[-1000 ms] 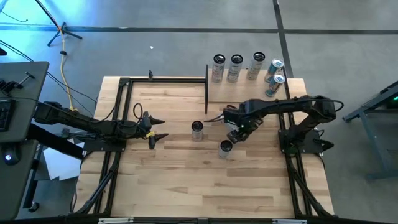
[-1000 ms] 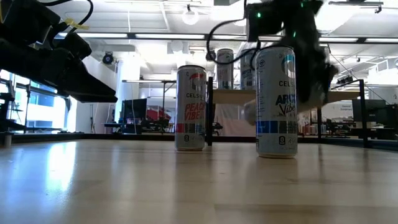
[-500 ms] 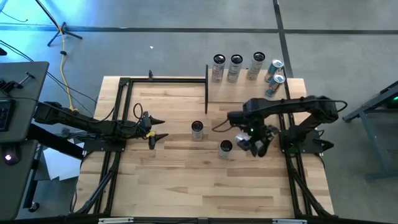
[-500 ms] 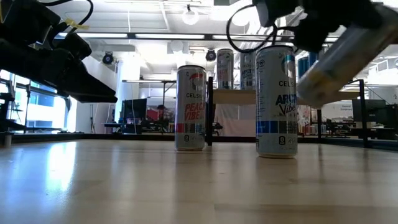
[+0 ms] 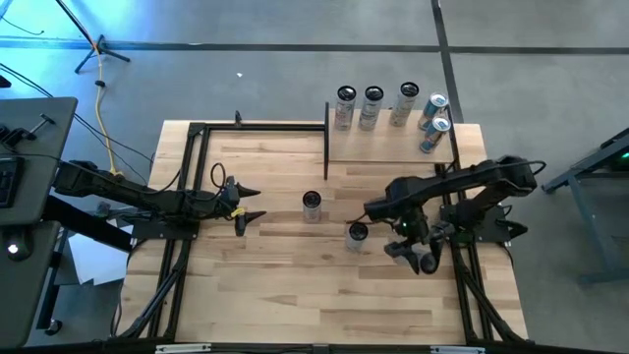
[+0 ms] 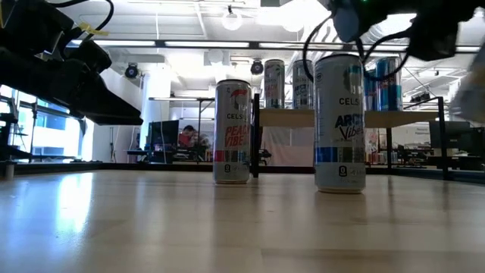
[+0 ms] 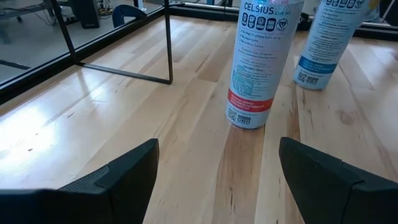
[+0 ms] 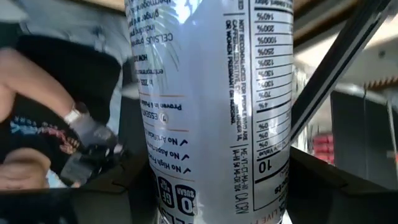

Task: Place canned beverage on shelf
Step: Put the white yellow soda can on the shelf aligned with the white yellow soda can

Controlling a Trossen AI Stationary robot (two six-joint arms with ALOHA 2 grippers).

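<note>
right tool [image 5: 411,253]: clamped on a can [image 8: 211,106], tilted off the surface [image 5: 295,285] for carrying | shelf [image 5: 388,147]: well apart, five cans already there | left tool [image 5: 248,202]: spread, idle.

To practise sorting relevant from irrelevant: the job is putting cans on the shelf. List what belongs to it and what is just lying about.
Job: shelf; held can in right tool; red can and blue can on the table; shelved cans.
Lying about: yellow cable and stand on the floor; left tool, waiting open at the table's left.
</note>
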